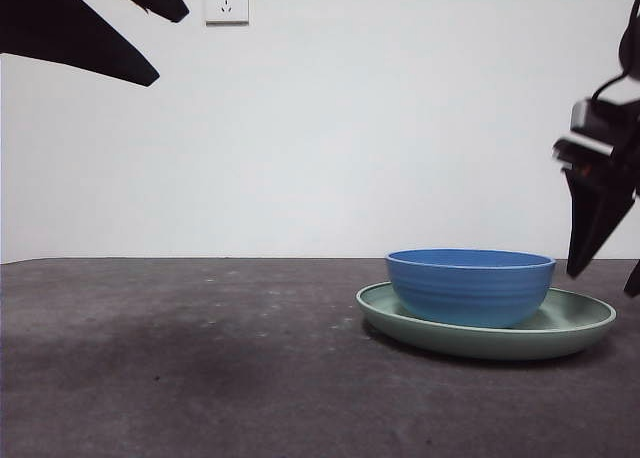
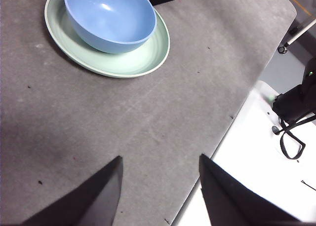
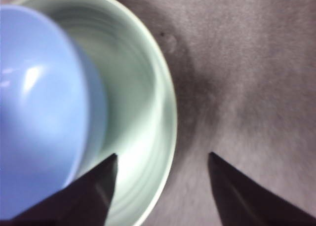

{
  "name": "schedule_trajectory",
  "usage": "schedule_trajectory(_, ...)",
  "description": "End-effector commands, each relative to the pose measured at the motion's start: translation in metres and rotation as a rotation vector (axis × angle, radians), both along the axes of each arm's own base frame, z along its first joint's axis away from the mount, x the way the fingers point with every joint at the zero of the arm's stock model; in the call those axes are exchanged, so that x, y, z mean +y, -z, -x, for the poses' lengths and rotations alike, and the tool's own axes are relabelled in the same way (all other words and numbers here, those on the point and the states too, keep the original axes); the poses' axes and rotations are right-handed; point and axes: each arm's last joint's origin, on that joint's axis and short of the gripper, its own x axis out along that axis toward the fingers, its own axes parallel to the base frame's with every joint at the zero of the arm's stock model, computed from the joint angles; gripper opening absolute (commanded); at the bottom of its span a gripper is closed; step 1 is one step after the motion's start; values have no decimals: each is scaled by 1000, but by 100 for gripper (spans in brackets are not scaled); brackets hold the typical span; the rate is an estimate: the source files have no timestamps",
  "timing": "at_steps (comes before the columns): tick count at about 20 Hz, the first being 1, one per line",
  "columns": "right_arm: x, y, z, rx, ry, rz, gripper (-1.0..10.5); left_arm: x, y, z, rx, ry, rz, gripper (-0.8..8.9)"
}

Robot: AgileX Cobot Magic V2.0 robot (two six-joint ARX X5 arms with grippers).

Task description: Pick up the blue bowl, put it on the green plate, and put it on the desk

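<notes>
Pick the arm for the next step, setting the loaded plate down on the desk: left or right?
Right. The right gripper hangs open directly over the green plate rim, beside the blue bowl. The left gripper is open too, but far across the desk.

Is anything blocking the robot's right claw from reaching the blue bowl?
Nothing visible. The open right gripper hangs over the rim of the pale green round plate, right beside the round blue bowl sitting in it.

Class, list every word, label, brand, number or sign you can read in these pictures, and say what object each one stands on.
None can be read.
Blue bowl: no lettering shows.
Green plate: no lettering shows.
Desk: no lettering shows.
Wall socket: a tiny mark near its upper corner, too small to read.
</notes>
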Motion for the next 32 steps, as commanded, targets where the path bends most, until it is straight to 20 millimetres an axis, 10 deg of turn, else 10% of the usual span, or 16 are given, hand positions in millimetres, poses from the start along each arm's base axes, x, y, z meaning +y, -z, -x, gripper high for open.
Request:
schedule_trajectory(1, 0, 10, -10, 6, -9, -4, 254, -2, -2, 0, -16, 12, 9, 250)
schedule_trajectory(12, 1, 27, -22, 1, 0, -31, 8, -2, -2, 0, -11, 9, 10, 250)
schedule_trajectory(22, 5, -30, -3, -162, -13, -180, 8, -2, -2, 0, -12, 10, 10, 250)
schedule_trajectory(32, 75, -46, 3, -222, -80, -289, 8, -2, -2, 0, -12, 10, 10, 250)
